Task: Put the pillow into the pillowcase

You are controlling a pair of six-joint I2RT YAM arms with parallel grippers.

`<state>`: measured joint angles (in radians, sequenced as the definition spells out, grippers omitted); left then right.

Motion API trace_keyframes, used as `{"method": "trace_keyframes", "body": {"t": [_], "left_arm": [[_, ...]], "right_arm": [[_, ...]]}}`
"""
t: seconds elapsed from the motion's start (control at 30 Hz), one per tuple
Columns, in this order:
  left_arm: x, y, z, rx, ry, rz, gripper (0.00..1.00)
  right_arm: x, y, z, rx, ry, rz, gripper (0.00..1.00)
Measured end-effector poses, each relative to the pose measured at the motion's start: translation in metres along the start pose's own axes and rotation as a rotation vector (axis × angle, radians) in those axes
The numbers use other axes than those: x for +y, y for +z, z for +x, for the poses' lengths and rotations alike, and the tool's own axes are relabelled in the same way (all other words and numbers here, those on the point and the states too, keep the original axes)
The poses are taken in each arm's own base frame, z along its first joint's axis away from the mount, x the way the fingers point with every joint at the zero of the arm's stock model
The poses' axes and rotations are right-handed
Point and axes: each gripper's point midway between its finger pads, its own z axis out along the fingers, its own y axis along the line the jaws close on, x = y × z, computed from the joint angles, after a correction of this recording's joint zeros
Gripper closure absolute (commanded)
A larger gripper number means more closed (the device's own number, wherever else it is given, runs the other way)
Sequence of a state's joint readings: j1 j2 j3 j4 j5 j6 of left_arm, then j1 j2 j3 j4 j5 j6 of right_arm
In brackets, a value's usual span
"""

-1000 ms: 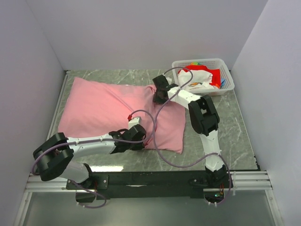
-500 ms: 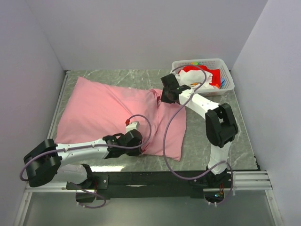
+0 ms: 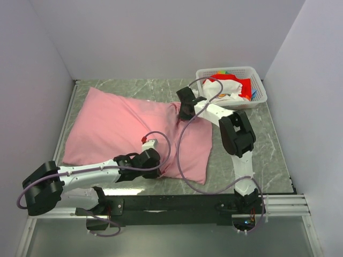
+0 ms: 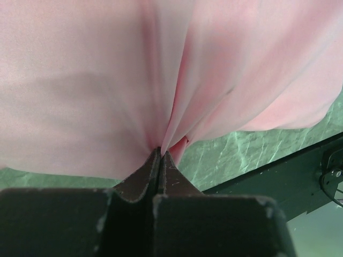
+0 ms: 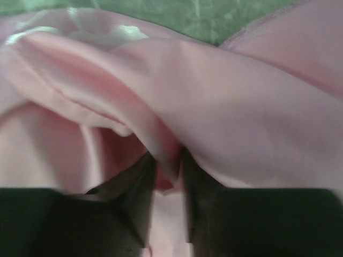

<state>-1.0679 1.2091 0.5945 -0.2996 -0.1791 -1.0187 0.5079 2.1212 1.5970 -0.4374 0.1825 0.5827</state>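
Left gripper (image 4: 161, 154): clamped tight on a fold at the near edge of the pillowcase (image 3: 120, 128).
Right gripper (image 5: 167, 170): pinching a fold at its far right edge.
Pillowcase: plump, lying across the tabletop (image 3: 270, 144), left to centre.
Cables (image 3: 178, 152): purple loops draped over its right end.
Basket (image 3: 241, 68): far right corner, holding red and white cloth, near the right gripper.
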Motion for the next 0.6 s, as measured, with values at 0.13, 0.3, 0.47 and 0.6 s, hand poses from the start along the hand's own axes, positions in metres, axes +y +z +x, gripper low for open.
{"method": "trace_keyframes", "body": {"t": [0.13,0.3,0.47,0.6], "left_arm": [[0.001,-0.001,0.001,0.004,0.001,0.001,0.99],[0.001,-0.001,0.005,0.018,0.004,0.005,0.99],[0.0,0.0,0.011,0.05,0.008,0.01,0.99],[0.0,-0.001,0.017,0.075,0.011,0.018,0.99]], "right_arm": [[-0.01,0.002,0.009,0.018,-0.017,0.033,1.0],[-0.036,-0.031,0.027,0.033,-0.037,0.031,1.0],[-0.047,-0.085,0.012,-0.022,-0.017,-0.079,1.0],[-0.043,-0.111,-0.003,-0.067,-0.009,-0.156,1.0]]}}
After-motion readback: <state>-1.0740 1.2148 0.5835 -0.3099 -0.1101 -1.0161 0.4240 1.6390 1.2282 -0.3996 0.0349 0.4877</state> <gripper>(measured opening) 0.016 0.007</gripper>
